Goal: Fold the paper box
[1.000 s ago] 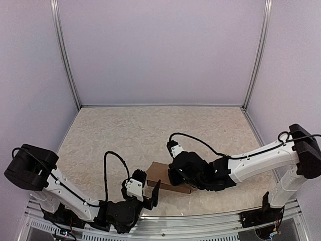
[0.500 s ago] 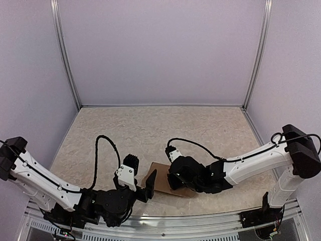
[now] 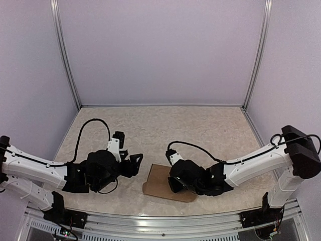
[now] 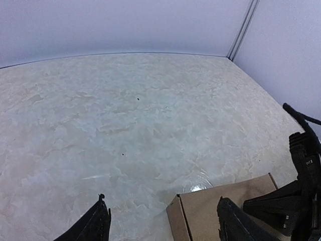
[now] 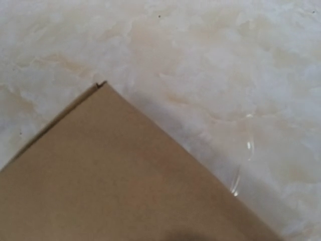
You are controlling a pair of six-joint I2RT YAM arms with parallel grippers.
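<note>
Near the table's [image 3: 150, 128] front edge, the left gripper [image 3: 134, 164] is backing away from the paper box [image 3: 158, 182], fingers spread wide and empty. That is leaving the box lying under the right gripper [image 3: 174, 184], which is shut.

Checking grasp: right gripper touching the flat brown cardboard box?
Cannot tell. Top view: right gripper overlaps the brown cardboard box, fingertips hidden; wrist view shows none clearly.
</note>
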